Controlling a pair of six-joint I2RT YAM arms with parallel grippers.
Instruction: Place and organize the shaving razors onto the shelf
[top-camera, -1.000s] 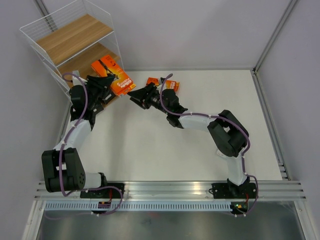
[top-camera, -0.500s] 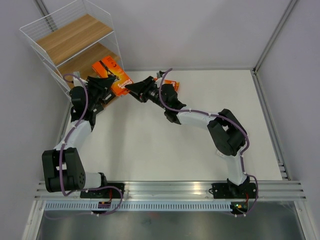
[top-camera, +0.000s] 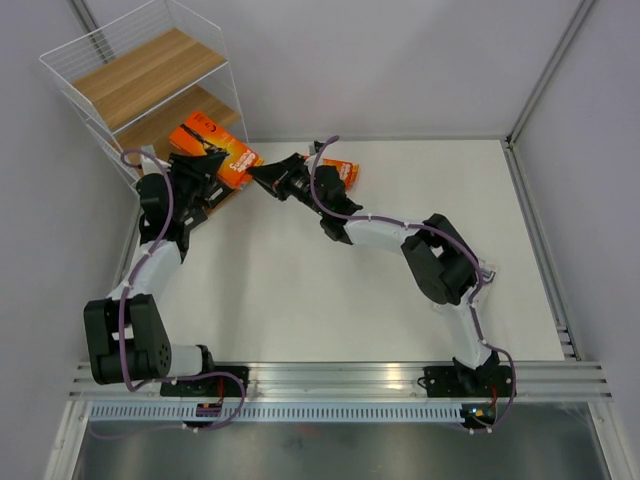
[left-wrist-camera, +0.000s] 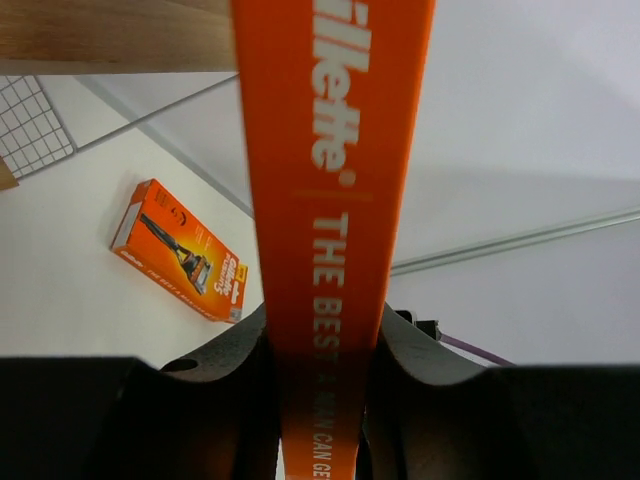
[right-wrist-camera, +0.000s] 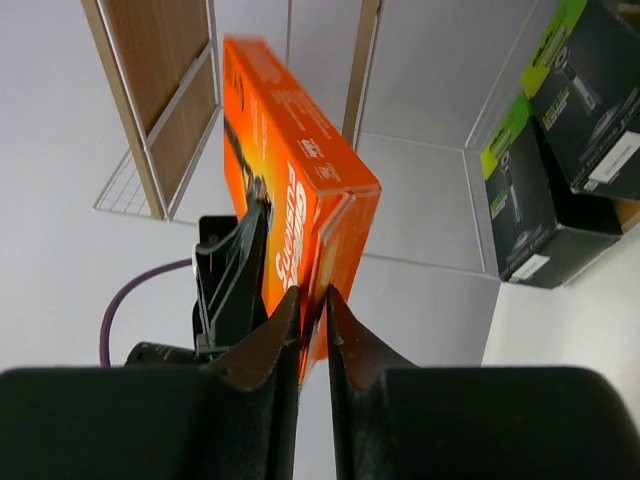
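Razor pack (top-camera: 222, 152) in L pincer (left-wrist-camera: 320, 335), R pincer (right-wrist-camera: 313, 305) nipping edge

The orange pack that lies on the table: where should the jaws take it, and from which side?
From above, across its short width near the middle, jaws on the two long edges. The pack lies flat, face up, on the table, nothing against it, so both long edges look free.

The left gripper (left-wrist-camera: 322, 335), matt black plastic, is pressing smooth printed card — the orange razor pack (left-wrist-camera: 335, 150) — while beyond its tips the shelf (top-camera: 150, 75) is showing light wood boards and white-coated wire.
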